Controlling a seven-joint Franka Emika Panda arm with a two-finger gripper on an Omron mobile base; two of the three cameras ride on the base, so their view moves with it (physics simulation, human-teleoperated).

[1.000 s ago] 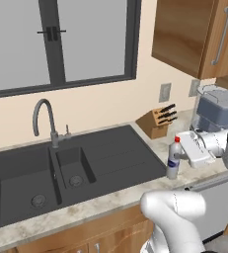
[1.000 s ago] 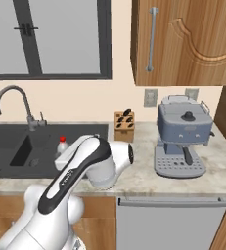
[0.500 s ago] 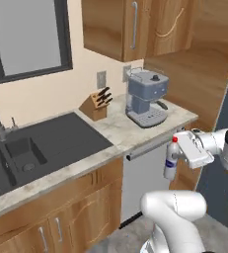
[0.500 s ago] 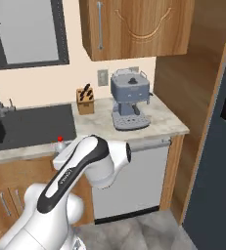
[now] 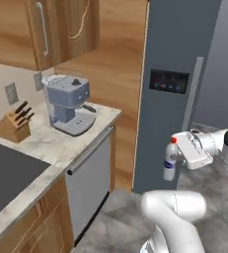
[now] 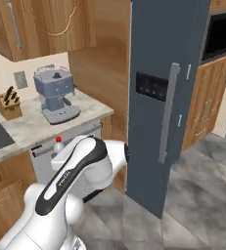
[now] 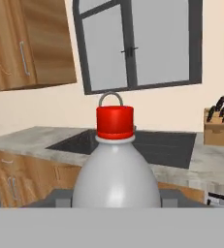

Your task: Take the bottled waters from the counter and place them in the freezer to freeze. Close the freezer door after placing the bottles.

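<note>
Kitchen walls of brown wood frame the freezer (image 6: 153, 97), one tall slate-grey unit whose single freezer door (image 5: 177, 94) stands open, its long grey handle (image 6: 167, 112) running down beside the black dispenser panel (image 6: 152, 86). That open door is the main hazard: the hand (image 5: 177, 157) is already full, closed around the red-capped bottle (image 5: 170, 159), so reaching the inside would mean squeezing past the door with the load. A bump of bottle against the door front could twist it in the grip or knock it to the floor, which lies well below it.

Left of the freezer runs the table (image 5: 46, 148), one beige stone top with a silver dishwasher front (image 5: 88, 183) under it. On it stand one grey coffee machine (image 5: 67, 104) and, farther from the freezer, one wooden knife block (image 5: 11, 123). One dark sink (image 7: 133, 140) is set into it beyond that.

Of the bottled waters, I count one, held upright in front of the freezer, near its lower half; the hand's own camera looks straight along its red cap (image 7: 114, 121). A second bottle may sit on the table past the frame edges, but I cannot tell.
</note>
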